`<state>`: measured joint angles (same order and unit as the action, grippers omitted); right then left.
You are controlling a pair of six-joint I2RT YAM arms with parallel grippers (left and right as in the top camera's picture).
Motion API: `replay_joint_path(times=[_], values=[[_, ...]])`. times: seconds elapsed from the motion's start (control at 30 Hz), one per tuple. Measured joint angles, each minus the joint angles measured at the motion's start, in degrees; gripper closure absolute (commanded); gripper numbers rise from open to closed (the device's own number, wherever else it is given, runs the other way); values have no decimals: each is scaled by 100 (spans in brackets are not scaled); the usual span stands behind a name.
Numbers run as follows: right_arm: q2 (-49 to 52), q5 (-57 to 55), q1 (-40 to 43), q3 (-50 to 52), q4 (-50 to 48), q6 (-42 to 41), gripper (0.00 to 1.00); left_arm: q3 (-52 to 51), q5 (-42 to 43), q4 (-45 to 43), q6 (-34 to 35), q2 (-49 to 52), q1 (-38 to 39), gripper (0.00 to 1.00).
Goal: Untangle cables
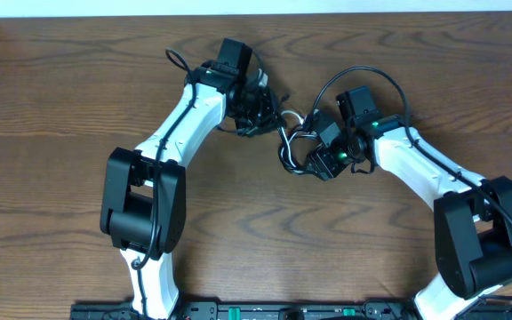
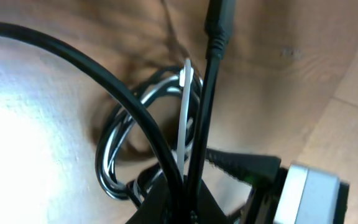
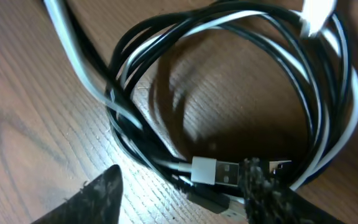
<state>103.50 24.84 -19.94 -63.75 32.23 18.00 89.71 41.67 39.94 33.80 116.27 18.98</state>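
Observation:
The black and white cables (image 1: 292,135) lie as one tangled coil on the wooden table between my two grippers. My left gripper (image 1: 258,114) is shut at the coil's left side. In the left wrist view black cable strands (image 2: 209,106) run down into the closed jaws of this gripper (image 2: 182,202), and a white strand (image 2: 185,106) drops behind them. My right gripper (image 1: 314,151) stands open over the coil's right side. Its fingers (image 3: 98,199) straddle a white USB plug (image 3: 215,171) and a black plug (image 3: 210,200). The looped cables (image 3: 316,118) lie beyond.
Wooden table (image 1: 78,98) all round the coil. Thicker black arm wires (image 1: 178,60) arc above the right wrist (image 1: 363,76) and by the left wrist. The right arm's end (image 2: 309,193) shows in the left wrist view, close to the coil.

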Motion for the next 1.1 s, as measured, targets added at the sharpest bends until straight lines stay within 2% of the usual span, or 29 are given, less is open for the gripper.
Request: replay_joint_path(times=[0.1,0.37,0.5,0.73,0.97,1.1], values=[[0,4,-2,0,9,39,63,0,92,28,-111,0,48,92],[0,24,0,0,269,24,55,0,369,-92,-103,0,254,92],[0,26,-9,0,597,160,56,0,682,-83,-199,0,267,93],[7,26,-17,4,614,428,60,-4,881,-101,-254,0,214,93],[92,26,-17,24,299,461,69,-39,2592,-1397,50,2,-232,93],[111,26,-17,52,26,254,71,-39,3182,-1456,133,2,-319,93]])
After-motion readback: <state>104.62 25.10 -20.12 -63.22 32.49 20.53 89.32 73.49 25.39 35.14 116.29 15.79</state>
